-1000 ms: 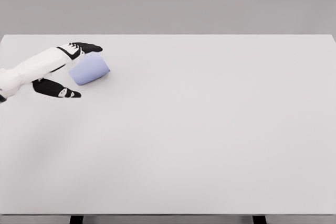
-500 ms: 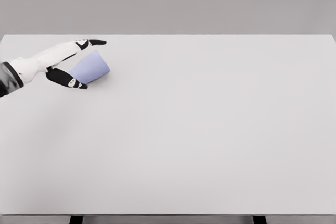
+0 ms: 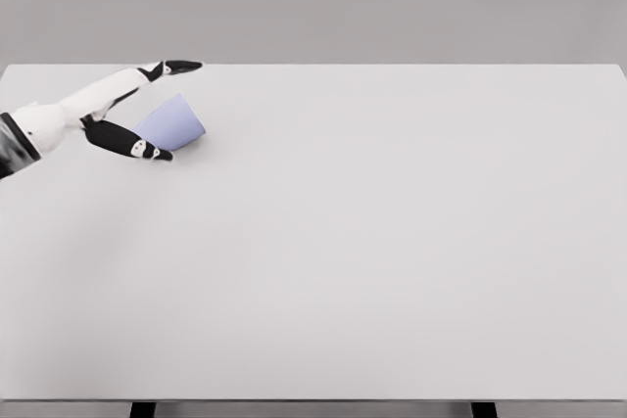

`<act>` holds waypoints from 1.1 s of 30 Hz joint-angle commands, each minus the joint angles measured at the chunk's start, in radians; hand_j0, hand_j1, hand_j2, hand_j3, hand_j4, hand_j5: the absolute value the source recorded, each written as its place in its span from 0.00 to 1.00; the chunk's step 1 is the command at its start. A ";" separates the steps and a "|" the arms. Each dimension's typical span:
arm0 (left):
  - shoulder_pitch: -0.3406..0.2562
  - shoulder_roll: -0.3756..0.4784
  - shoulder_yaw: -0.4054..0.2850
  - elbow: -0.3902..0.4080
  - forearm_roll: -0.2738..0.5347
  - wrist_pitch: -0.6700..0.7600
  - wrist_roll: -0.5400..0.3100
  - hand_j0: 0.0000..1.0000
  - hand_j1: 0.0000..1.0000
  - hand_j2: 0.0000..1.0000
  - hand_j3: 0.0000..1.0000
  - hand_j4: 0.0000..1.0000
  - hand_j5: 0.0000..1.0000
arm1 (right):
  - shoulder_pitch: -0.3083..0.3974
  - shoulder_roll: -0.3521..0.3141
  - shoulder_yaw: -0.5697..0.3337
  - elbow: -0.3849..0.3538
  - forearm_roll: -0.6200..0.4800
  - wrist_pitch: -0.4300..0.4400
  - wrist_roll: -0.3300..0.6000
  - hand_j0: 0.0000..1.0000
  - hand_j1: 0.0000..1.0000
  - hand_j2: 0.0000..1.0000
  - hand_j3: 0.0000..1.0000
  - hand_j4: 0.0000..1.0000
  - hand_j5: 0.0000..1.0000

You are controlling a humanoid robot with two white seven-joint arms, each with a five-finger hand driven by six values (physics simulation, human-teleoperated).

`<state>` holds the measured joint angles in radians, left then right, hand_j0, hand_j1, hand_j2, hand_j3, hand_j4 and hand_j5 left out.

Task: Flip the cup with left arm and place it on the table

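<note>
1. Nearest the camera, the wide white bench (image 3: 392, 271) shows nothing else on it in view; no obstacle lies between the robot and the far left corner where the work is going on. The right arm is out of sight.

2. At the far left, the left hand (image 3: 122, 115) has changed its posture over the last second. A second ago its black fingers were wrapped over the top of the cup; now the upper fingers (image 3: 174, 68) stretch out straight above it, and the lower black thumb (image 3: 132, 141) lies along the cup's near side.

3. The pale blue, smooth-sided tapered cup (image 3: 171, 122) has barely shifted. It lies tilted on its side on the bench, between the upper fingers and the thumb, its wider end toward the right.

4. I judge the hand loosened and not gripping: the upper fingers stand clear of the cup, while the thumb seems to touch or nearly touch it.

5. For the task, this reads as a regrasp or a letting go partway; the cup is not yet upright, so the flip appears unfinished.

6. The main risk I see is the cup rolling away on the smooth surface.
</note>
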<state>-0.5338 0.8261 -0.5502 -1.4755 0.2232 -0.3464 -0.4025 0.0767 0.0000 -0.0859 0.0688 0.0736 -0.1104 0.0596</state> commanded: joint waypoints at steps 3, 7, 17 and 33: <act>-0.020 -0.012 -0.005 0.029 0.077 0.095 -0.001 1.00 1.00 1.00 1.00 1.00 1.00 | 0.000 0.000 0.000 -0.001 0.000 0.000 0.000 1.00 1.00 1.00 1.00 1.00 1.00; -0.032 -0.028 -0.010 0.029 0.073 0.188 -0.001 1.00 1.00 1.00 1.00 1.00 1.00 | 0.000 0.000 0.000 0.000 0.000 0.000 0.000 1.00 1.00 1.00 1.00 1.00 1.00; -0.063 -0.078 -0.010 0.063 0.062 0.333 -0.001 1.00 1.00 1.00 1.00 1.00 1.00 | 0.000 0.000 0.000 0.000 0.000 0.000 0.000 1.00 1.00 1.00 1.00 1.00 1.00; -0.089 -0.147 0.016 0.092 -0.048 0.405 -0.079 1.00 1.00 1.00 1.00 1.00 1.00 | 0.000 0.000 0.000 -0.001 0.000 0.000 0.000 1.00 1.00 1.00 1.00 1.00 1.00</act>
<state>-0.6228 0.6972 -0.5446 -1.3908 0.1895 0.0570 -0.4739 0.0767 0.0000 -0.0859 0.0683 0.0736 -0.1104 0.0597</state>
